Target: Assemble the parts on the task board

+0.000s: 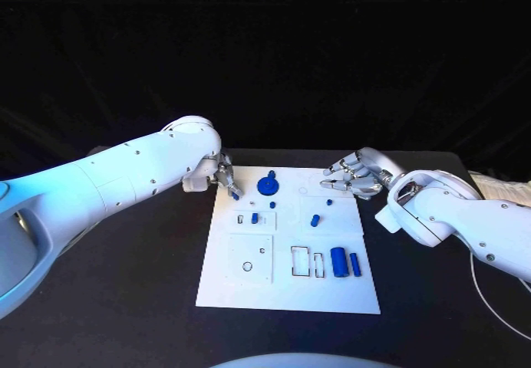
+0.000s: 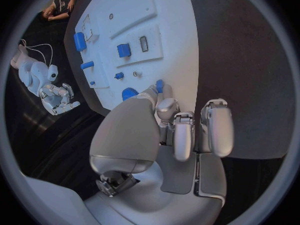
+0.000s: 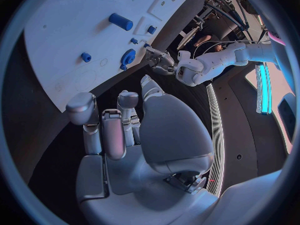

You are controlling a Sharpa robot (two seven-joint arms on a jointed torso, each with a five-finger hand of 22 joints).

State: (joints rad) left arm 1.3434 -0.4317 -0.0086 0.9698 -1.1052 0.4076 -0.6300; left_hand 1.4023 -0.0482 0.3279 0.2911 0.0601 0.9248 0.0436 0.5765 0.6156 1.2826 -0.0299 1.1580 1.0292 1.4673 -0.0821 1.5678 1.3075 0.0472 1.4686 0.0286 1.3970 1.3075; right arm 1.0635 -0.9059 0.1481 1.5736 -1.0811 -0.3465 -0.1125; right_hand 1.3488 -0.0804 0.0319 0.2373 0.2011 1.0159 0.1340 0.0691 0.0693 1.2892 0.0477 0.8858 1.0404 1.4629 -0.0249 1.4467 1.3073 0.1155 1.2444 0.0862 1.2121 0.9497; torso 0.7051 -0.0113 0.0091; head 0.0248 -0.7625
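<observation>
The white task board (image 1: 290, 287) lies in the middle of the black table. My left hand (image 1: 225, 179) hovers at the board's far left corner and pinches a small blue peg (image 1: 235, 195) (image 2: 160, 85) between thumb and a finger. Beside it a blue gear (image 1: 267, 185) (image 2: 129, 93) stands on the board. My right hand (image 1: 354, 176) (image 3: 137, 130) hangs over the far right corner, fingers curled in with nothing in them. A blue block (image 1: 255, 218) sits in a slot. A blue cylinder (image 1: 338, 259) and a blue bar (image 1: 355, 264) lie near the right edge.
More small blue pieces (image 1: 315, 221) (image 1: 272, 205) stand around the board's middle. Empty outlined recesses (image 1: 250, 264) mark the near left part of the board. A white cable (image 1: 487, 295) runs along the table's right side. Black tabletop (image 1: 144, 276) surrounds the board.
</observation>
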